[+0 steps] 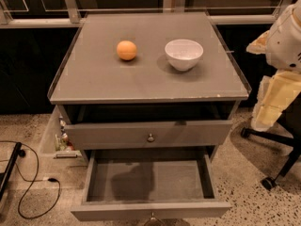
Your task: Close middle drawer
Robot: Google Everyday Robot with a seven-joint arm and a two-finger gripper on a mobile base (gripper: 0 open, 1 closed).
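The middle drawer [150, 210] of the grey cabinet is pulled far out toward me. Its shallow grey tray [150, 180] is bare inside, and its small round knob [151, 216] sits at the bottom edge of the view. Above it, the narrower top drawer [149, 134] stands slightly open, with its knob at the centre. My gripper [275, 102], a cream-coloured part, hangs below the white arm [287, 36] at the right edge. It is beside the cabinet's right side, apart from both drawers and well above the open one.
An orange [127, 50] and a white bowl [184, 53] sit on the cabinet top [146, 79]. A chair base with castors [270, 182] stands on the floor at right. A black cable [33, 187] and a clear bin with small items [59, 138] are at left.
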